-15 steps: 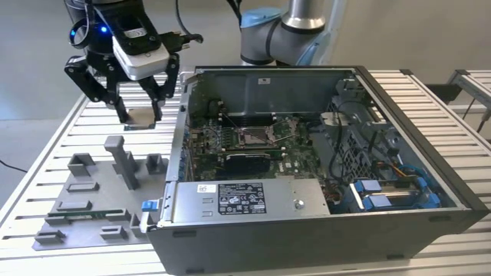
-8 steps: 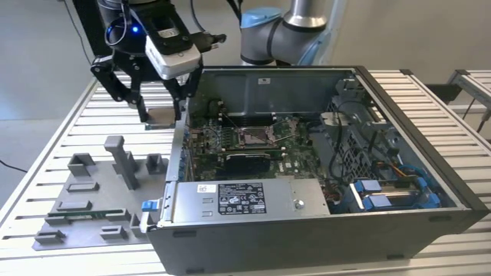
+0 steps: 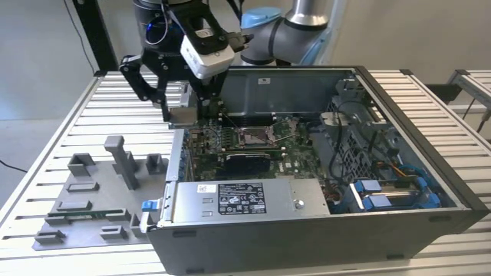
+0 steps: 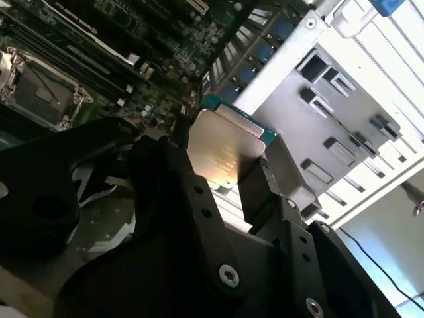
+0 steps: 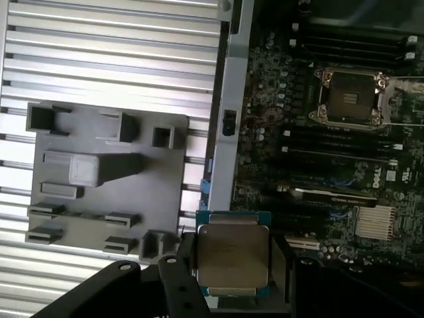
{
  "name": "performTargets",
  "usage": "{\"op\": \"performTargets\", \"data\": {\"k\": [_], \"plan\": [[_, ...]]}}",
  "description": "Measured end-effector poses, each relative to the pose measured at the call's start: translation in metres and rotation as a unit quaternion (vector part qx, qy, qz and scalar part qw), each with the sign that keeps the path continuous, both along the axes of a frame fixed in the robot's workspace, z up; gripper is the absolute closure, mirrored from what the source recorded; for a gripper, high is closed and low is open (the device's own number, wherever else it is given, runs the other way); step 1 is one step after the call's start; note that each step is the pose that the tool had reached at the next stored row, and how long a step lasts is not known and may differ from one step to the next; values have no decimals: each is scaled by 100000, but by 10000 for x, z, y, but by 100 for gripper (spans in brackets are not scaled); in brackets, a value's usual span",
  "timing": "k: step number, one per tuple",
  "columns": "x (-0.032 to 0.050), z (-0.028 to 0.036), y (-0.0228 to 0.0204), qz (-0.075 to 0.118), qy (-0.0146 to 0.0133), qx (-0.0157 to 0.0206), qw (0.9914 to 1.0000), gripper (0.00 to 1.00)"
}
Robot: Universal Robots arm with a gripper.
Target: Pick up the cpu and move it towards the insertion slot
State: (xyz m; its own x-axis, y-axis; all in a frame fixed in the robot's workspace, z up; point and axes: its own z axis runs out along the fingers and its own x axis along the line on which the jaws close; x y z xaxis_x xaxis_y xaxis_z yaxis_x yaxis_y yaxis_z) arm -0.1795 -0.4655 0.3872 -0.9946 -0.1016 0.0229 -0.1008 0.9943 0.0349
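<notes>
Cpu (image 5: 232,257), silvery face, green-edged, clamped in tool (image 5: 232,265).

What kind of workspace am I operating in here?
Likely a lab test bench for computer assembly: an open dark desktop computer case with green motherboard sits on a ribbed aluminium table beside a grey plastic parts fixture. The tool holds the silvery square cpu.

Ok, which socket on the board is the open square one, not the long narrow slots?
The insertion slot: a square silver frame with a dark centre, set among the long black memory slots. The claw holds the cpu apart from it, at the case edge.
</notes>
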Motion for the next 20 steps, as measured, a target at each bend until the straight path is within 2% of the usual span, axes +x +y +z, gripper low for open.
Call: {"op": "performTargets", "data": {"k": [14, 20], "plan": [[638, 0, 0, 158, 438, -2, 99999, 100], [910, 0, 0, 159, 741, 1, 99997, 100]]}}
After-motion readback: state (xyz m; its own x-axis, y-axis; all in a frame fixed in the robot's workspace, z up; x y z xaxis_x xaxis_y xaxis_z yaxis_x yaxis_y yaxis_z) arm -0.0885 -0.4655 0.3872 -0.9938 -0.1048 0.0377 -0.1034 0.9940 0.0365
